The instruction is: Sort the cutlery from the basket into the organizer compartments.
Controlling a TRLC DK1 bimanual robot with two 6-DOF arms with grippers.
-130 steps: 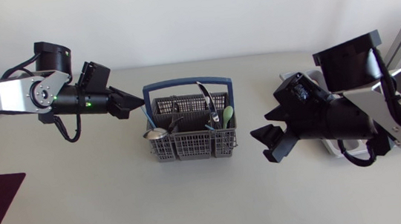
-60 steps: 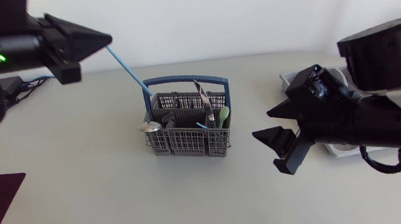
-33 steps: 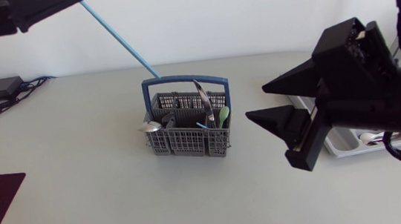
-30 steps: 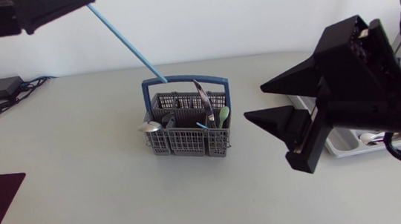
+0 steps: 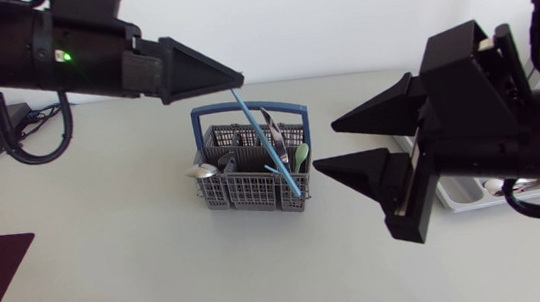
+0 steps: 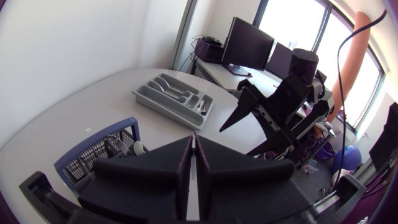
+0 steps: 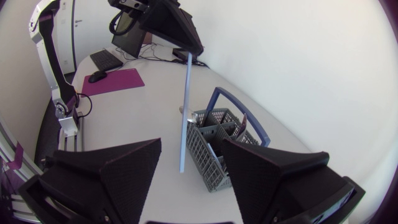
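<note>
Early on: my left gripper (image 5: 239,78) was clamped on a blue stick (image 5: 268,146) by the basket (image 5: 254,188), my right gripper (image 5: 324,145) was wide open and empty; the organizer (image 6: 146,99) held few pieces, the basket several

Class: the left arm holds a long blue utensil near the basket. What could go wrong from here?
1. The left gripper pinches the blue utensil only at its top end, so it might swing or slip out.
2. Its lower end hangs close to the basket and could snag it.
3. The open right gripper stands between it and the organizer; the arms might collide.
</note>
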